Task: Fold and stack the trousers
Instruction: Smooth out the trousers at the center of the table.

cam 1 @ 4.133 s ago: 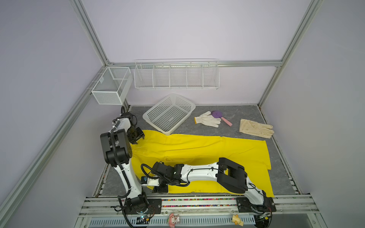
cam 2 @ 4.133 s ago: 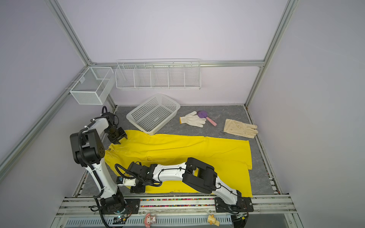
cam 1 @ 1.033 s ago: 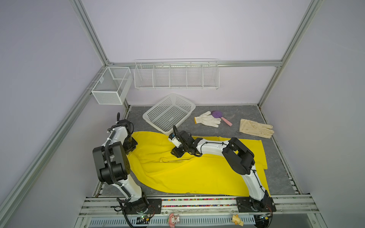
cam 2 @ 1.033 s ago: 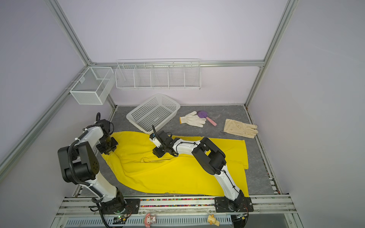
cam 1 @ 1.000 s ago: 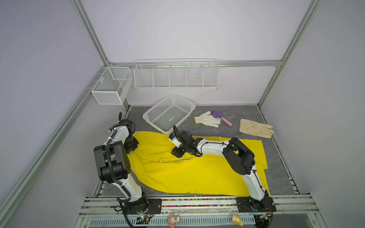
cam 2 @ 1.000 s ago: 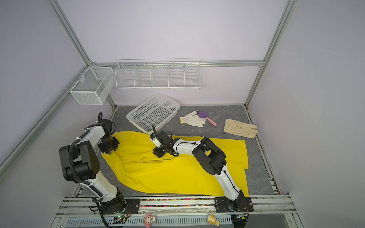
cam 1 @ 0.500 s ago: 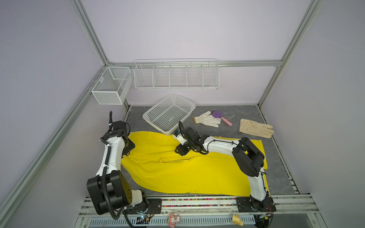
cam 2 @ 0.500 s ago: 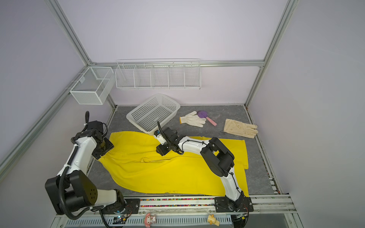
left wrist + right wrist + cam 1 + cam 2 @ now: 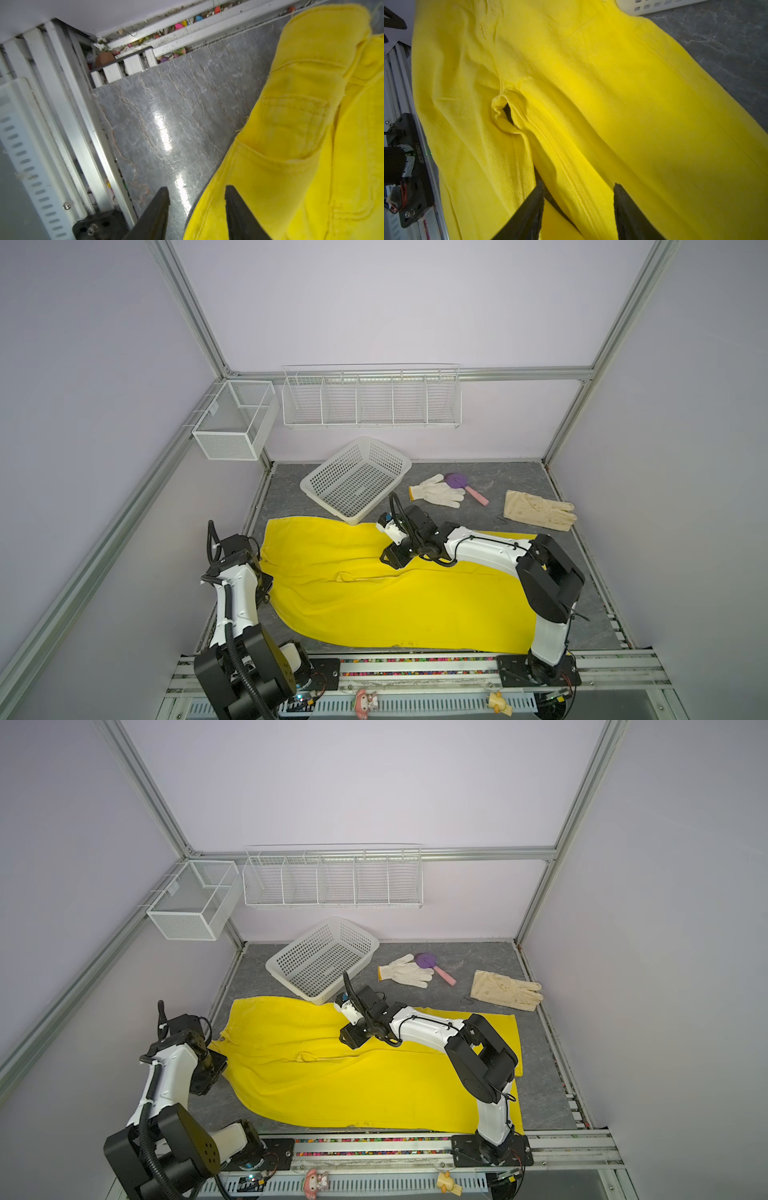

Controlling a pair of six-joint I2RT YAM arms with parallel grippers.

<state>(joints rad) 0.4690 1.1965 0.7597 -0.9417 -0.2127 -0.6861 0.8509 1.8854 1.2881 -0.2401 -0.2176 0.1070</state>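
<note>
The yellow trousers (image 9: 374,601) (image 9: 353,1077) lie spread flat across the grey table in both top views, waist at the left. My left gripper (image 9: 264,588) (image 9: 211,1073) sits low at the waist's left edge. In the left wrist view it (image 9: 196,187) is open, one finger over bare table and one over the trousers (image 9: 301,124). My right gripper (image 9: 392,562) (image 9: 351,1041) hovers just above the cloth near the crotch crease. In the right wrist view it (image 9: 578,182) stands open astride a raised fold of the trousers (image 9: 612,83).
A white perforated basket (image 9: 357,481) touches the trousers' back edge. Behind on the right lie a white knit glove (image 9: 436,491), a purple brush (image 9: 457,480) and a cream glove (image 9: 538,508). Wire racks (image 9: 370,396) hang on the back wall. A rail (image 9: 415,672) runs along the front.
My left arm has swung forward along the trousers' left edge, from the back corner toward the front. The right gripper has moved back toward the basket and a little to the right over the cloth.
</note>
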